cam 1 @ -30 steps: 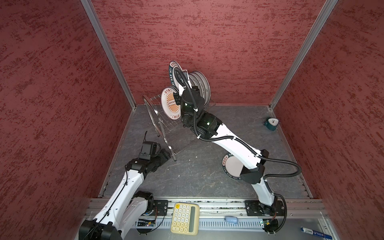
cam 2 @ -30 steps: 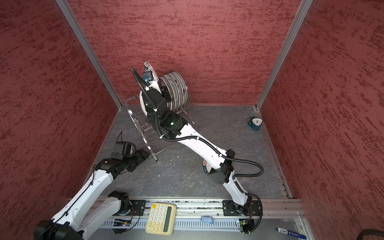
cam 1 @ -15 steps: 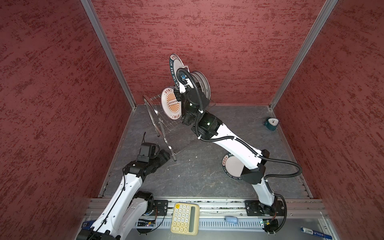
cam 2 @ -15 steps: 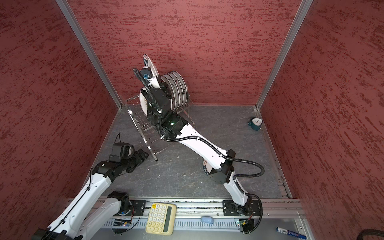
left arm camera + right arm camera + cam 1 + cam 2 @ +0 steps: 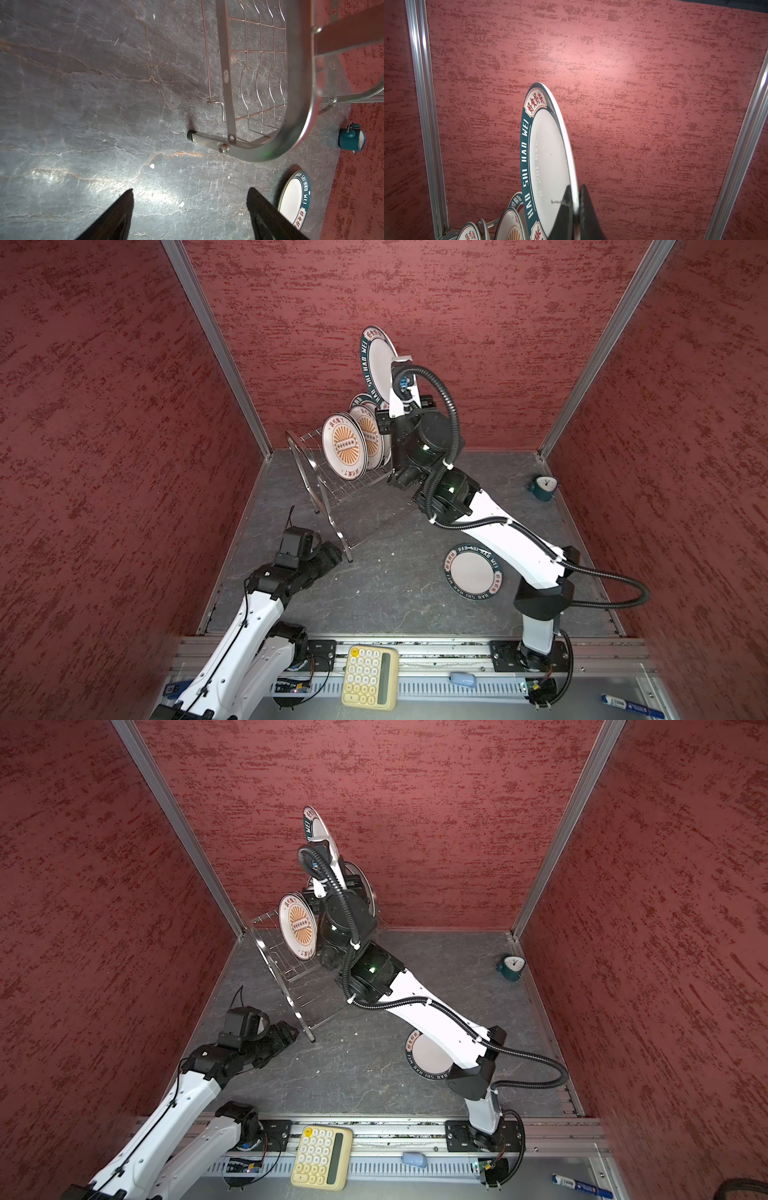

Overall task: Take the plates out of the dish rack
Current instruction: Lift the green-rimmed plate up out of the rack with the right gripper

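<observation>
Walls (image 5: 457,302) of mottled red enclose grey veined floor (image 5: 395,593); right pincer (image 5: 575,188) pinches teal-rimmed plate (image 5: 548,155), left pincer (image 5: 190,190) gapes empty.

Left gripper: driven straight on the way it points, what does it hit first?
Probably the dish rack: its near foot bar lies just ahead of the open left gripper. If the gripper is pitched downward, the table could come first; depth is unclear.
</observation>
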Tool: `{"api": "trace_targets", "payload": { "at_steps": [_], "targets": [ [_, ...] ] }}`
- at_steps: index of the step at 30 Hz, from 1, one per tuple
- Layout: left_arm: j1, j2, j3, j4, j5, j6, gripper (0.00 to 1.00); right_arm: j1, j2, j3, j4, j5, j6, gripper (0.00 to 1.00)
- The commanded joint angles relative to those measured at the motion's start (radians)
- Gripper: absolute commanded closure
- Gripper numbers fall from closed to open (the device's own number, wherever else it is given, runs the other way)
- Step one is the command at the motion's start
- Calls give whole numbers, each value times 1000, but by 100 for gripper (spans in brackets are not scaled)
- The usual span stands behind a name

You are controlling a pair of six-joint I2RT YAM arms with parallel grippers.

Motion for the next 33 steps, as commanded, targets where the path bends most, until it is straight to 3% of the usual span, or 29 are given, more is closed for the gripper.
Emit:
{"api": "trace_targets", "payload": {
  "at_steps": [1,7,14,18,21,27,33],
  "targets": [
    [-17,-16,32,-17,-18,-6,14,6,-108,-68,96,21,1,100],
    [-77,-29,46,-27,-50,-38,14,4,-338,-375,186,87,24,100],
    [-199,-13,61,-3,-94,-73,13,-1,-673,-773,108,206,228,100],
    [-288,8,73,21,-126,-96,13,-4,-847,-960,-78,283,454,100],
    [-357,27,94,41,-157,-101,13,-5,-948,-1028,-365,303,737,100],
    [-479,105,106,153,-184,-98,13,-15,-1070,-1111,-811,149,1221,100],
    [-569,214,110,300,-187,-88,13,-55,-1094,-1195,-964,-52,1422,100]
  ]
}}
